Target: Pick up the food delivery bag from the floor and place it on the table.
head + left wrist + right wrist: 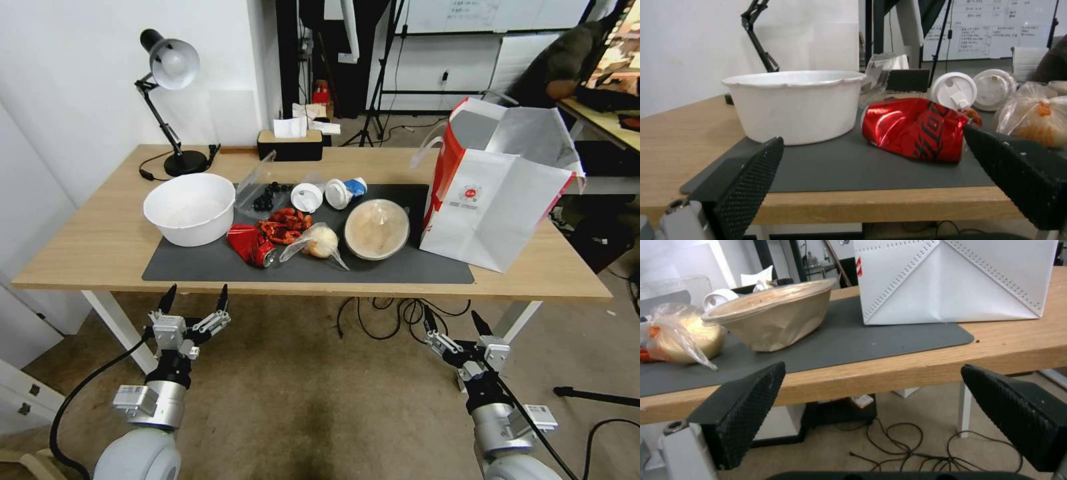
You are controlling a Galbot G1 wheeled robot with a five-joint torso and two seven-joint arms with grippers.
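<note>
— On the table point(100, 247), at its right end, one food delivery bag point(497, 197) is standing, its corner sitting on the grey mat point(220, 263).

— And the arms?

— Two are hanging low before the table edge. The left gripper point(194, 299) and right gripper point(452, 322) are both spreading their fingers, holding nothing.

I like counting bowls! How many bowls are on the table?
2. The white bowl sits at the left end of the dark grey mat. The lidded tan bowl sits right of middle, beside the food delivery bag. More may hide behind the bag.
</note>
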